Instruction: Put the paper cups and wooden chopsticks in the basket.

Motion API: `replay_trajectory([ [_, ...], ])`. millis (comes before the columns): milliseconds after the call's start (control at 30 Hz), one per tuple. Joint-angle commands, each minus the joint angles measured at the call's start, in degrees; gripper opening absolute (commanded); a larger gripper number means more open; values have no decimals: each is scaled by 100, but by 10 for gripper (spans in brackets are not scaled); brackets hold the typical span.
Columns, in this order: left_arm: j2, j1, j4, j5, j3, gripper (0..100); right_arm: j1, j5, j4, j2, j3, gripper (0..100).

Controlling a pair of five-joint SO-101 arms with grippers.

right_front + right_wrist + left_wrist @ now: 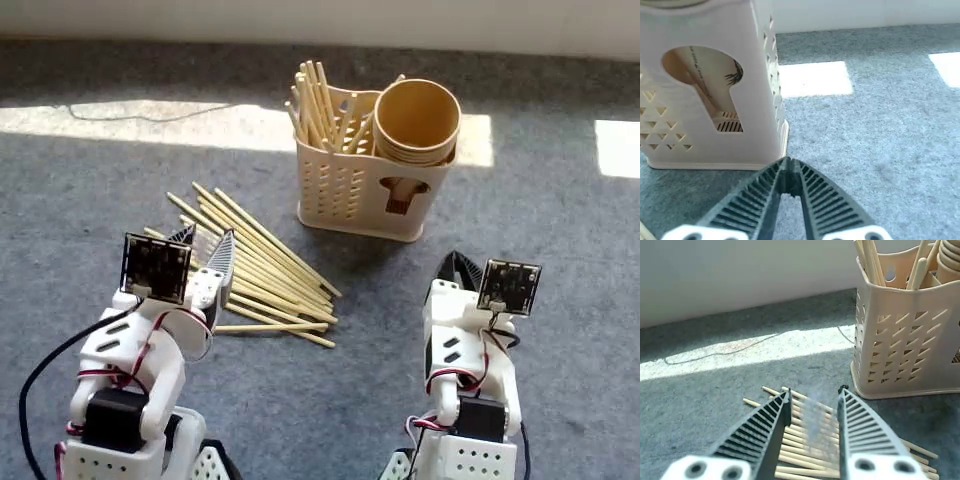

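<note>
Already the paper cups (pixel 417 122) sit stacked inside the basket (pixel 345 200), upright chopsticks (pixel 318 100) beside them. We see loose wooden chopsticks (pixel 265 270) lying on the grey carpet (pixel 560 230) front-left of the basket, our left fingers (pixel 771 415) spread apart well above them. Our right fingers (pixel 812 192) are pressed together, empty, before the basket.
</note>
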Motion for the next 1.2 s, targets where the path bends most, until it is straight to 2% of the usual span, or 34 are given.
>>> replay_trajectory([
  [0,-374,-57,9,-53,286,157,-48,26,-198,-75,593,5],
  [100,-567,-57,114,-440,321,157,-101,26,-198,-75,593,5],
  [300,-840,-57,897,-1143,356,157,-84,44,-154,-66,593,5],
  [633,-804,-22,1969,-2681,312,157,-75,53,1754,-66,593,5],
  [833,-796,-31,2330,-3077,330,157,-66,26,2220,-66,593,5],
  [1033,-787,-13,2356,-3165,338,157,-57,35,3468,-84,593,5],
  [1167,-787,-13,2541,-3543,321,157,-66,53,3345,-66,593,5],
])
